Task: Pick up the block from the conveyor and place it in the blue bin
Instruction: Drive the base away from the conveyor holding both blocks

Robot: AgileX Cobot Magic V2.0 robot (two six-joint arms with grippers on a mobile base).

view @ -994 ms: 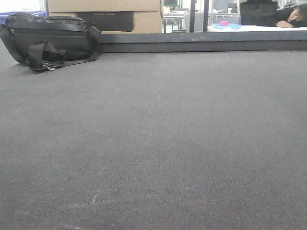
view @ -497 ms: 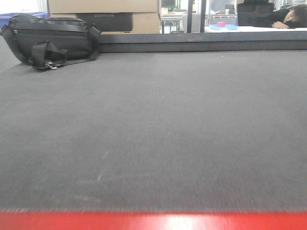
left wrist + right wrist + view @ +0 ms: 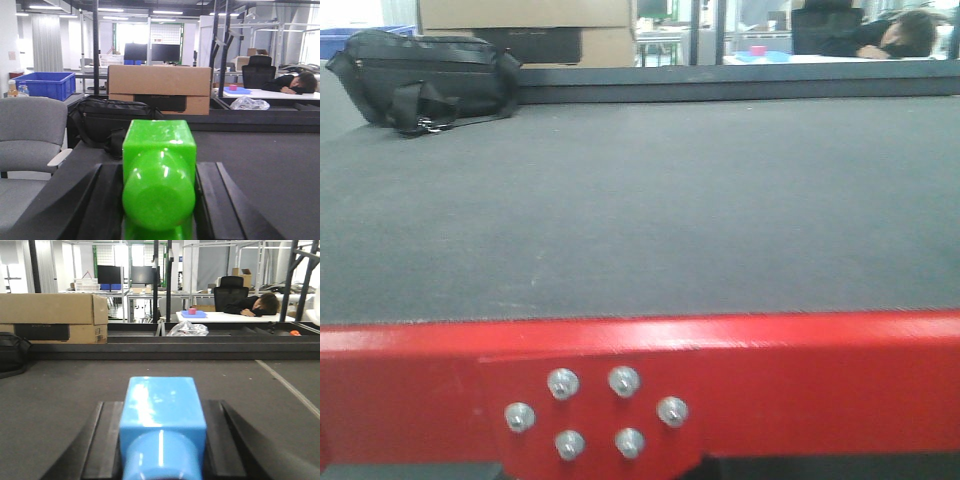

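Green block [image 3: 159,142] clamped in my left end effector [image 3: 159,170], blue block [image 3: 162,395] clamped in my right end effector [image 3: 162,412], conveyor [image 3: 640,200] beneath.

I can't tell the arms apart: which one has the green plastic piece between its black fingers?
The left one: its wrist view shows the green piece; the right arm's shows a light blue piece instead.

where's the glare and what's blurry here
Front view: a white glare streak runs along the red beam, whole frame slightly soft. Left wrist view: bright highlights on the green piece, far windows blown out. Right wrist view: sheen on the blue piece, near end soft.
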